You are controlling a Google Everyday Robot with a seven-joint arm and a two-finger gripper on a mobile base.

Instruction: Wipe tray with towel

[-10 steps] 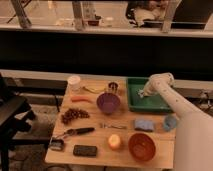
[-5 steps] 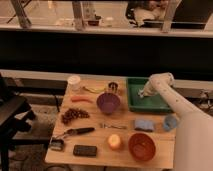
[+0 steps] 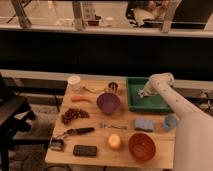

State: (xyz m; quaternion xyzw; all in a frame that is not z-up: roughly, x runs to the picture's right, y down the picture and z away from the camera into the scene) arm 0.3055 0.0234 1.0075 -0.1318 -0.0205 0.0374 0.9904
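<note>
The green tray sits at the table's back right corner. My white arm comes up from the lower right and bends down into the tray. The gripper is low over the tray's left half, close to its floor. A small pale lump at the gripper's tip looks like its closed fingers. No towel can be seen on the tray's floor under the gripper.
A purple bowl stands left of the tray. In front of the tray are a flat blue cloth and a blue cup, and nearer still an orange bowl. Food, a fork and tools cover the table's left half.
</note>
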